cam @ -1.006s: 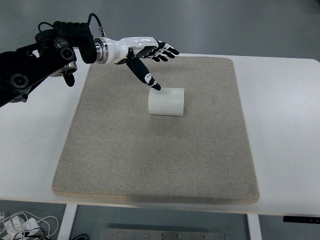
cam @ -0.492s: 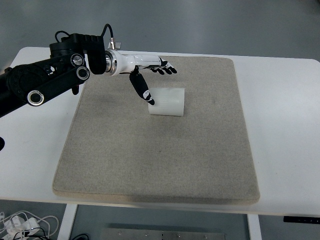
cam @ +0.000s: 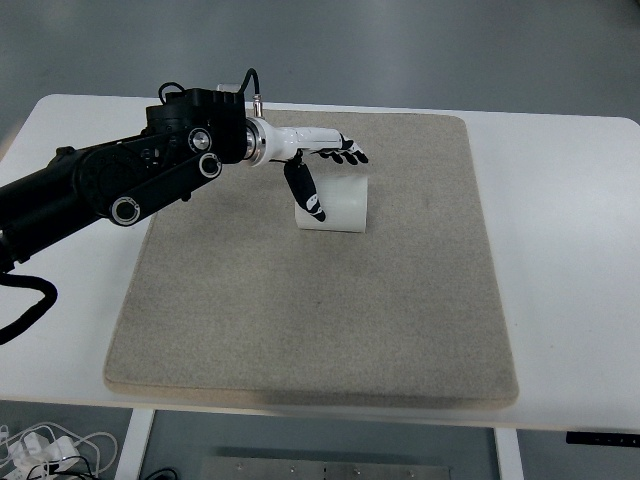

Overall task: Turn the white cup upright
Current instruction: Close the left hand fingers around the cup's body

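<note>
Left hand point(cam: 318, 165) is spread wide and holds nothing, thumb down at the left end of the cup point(cam: 335, 203), which lies on its side on the mat point(cam: 300, 300). Approach step; closing a grasp comes next.

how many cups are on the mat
1. The white cup lies on its side on the far part of the mat, with the left hand at it.

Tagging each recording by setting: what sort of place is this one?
Probably a robotics lab or test bench rather than a home. A plain white table carries only a grey mat and one white cup lying on its side, with loose cables on the grey floor below.
</note>
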Motion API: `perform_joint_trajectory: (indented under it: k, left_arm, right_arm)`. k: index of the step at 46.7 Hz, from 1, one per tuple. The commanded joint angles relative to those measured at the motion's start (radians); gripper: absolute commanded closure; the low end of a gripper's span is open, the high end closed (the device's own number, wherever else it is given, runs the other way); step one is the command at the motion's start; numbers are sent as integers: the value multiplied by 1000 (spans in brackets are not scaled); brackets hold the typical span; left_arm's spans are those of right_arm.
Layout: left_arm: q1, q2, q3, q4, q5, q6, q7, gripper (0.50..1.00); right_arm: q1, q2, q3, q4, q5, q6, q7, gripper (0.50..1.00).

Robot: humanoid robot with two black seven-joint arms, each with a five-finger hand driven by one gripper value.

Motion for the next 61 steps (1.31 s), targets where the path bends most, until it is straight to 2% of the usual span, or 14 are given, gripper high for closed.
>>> perform_joint_trajectory:
  k: [1,28,39,44,46,51,54,56,59,61]
  left_arm:
    - [1,-2,0,3,0,0,-2,536]
    - [4,-39,17,21,5,0,-2,538]
    - [4,-53,35,32,6,0,-2,566]
    - [4,-54,38,38,8,0,-2,604]
    - [4,-54,38,38,14,2,-2,649]
    - [4,-54,37,38,43,2,-2,701]
    - [4,-56,37,38,46,2,-2,758]
    - [4,-56,37,38,46,6,-2,765]
    - [2,-54,35,38,43,17,-2,868]
    - [1,-54,32,38,34,17,-2,881]
  right_arm:
    - [0,0,0,0,0,0,0,548]
    - [0,0,0,0,0,0,0,548]
    - [0,0,0,0,0,0,0,548]
    - [0,0,0,0,0,0,0,548]
    - [0,0,0,0,0,0,0,548]
    - [0,0,0,0,0,0,1,548]
    - [0,0,0,0,0,0,0,548]
    - [0,0,0,0,0,0,1,548]
    - [0,0,0,0,0,0,0,548]
    - [0,0,0,0,0,0,0,548]
